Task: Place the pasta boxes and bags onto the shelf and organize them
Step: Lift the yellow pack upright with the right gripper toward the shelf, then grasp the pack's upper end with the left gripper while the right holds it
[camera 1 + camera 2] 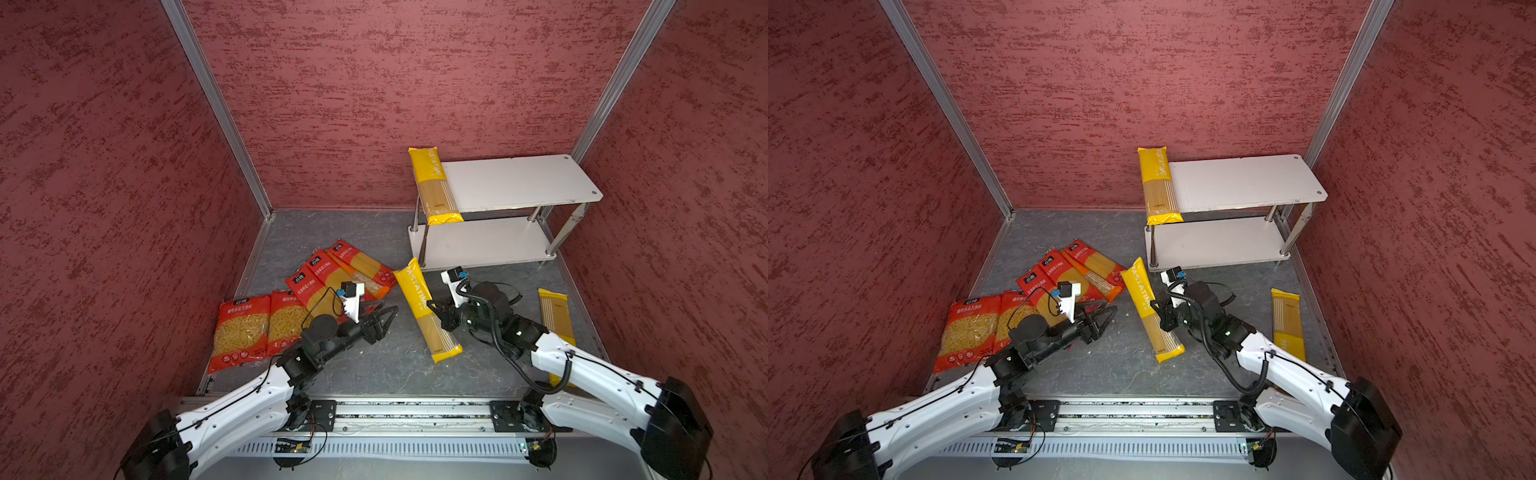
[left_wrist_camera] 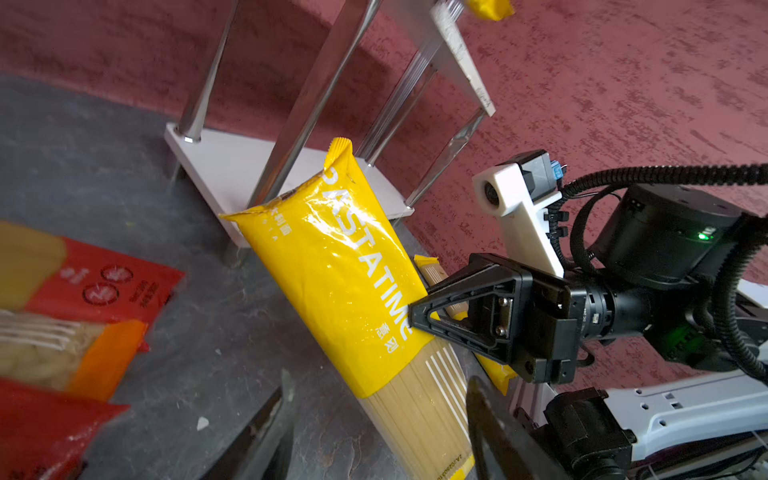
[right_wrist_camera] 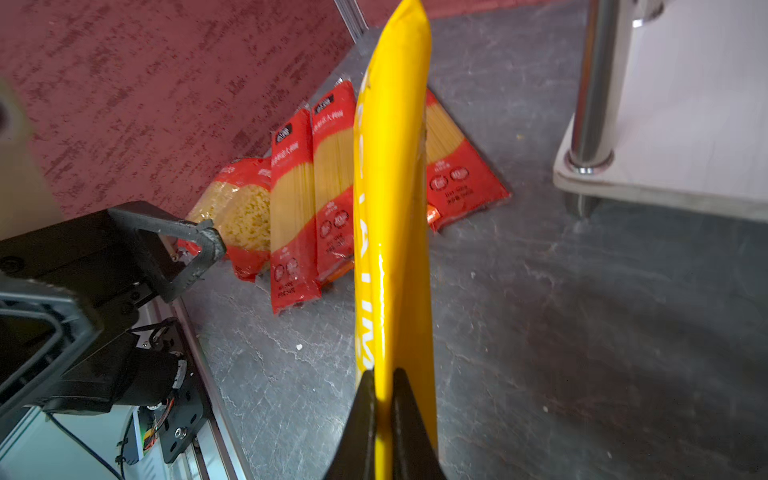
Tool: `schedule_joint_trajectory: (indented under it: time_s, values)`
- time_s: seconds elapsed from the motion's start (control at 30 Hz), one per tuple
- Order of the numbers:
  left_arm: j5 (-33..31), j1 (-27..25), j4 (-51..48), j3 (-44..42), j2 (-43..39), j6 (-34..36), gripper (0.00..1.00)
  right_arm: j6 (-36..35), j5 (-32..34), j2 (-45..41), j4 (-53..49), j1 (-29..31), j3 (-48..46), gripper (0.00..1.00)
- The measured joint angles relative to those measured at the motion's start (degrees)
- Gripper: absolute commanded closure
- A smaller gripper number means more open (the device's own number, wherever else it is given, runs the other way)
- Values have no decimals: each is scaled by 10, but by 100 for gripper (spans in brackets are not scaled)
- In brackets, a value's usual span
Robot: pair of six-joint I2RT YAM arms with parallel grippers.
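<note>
At surface centre, right gripper (image 1: 437, 314): clamped mid-length on long yellow plastic spaghetti pack (image 1: 415, 291), at 8 o'clock from white two-tier shelf (image 1: 519, 183).
Left gripper (image 1: 388, 322): wide, empty, pack's 9 o'clock.
Handling: likely stiff, brittle, slick film; middle balances best.

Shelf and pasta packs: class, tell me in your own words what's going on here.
The right end effector is shut on a yellow spaghetti pack in front of the shelf. The left end effector is open and empty near the red spaghetti packs. A second yellow pack already lies on the top tier; a third yellow pack and the wide red packs lie on the floor.
</note>
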Motion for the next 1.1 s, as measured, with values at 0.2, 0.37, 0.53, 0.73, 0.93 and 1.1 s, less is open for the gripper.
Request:
schedule_joint_trajectory:
  time_s: [0.2,0.37,0.53,0.73,0.93,1.1]
  values:
    - [57,38,0,0,-28,4,27,-22,-6,-12,-11,2,58,100]
    - [108,38,27,12,26,-7,24,-22,-26,-12,-10,3,99,100]
    - [156,39,80,46,93,-11,25,-21,-54,-3,2,3,139,100]
    - [227,48,174,107,166,-15,34,-15,-84,8,38,3,162,100]
    - [276,65,243,155,247,-36,62,-4,-99,8,69,3,162,100]
    - [300,76,275,182,279,-63,79,-2,-87,6,89,-3,162,96]
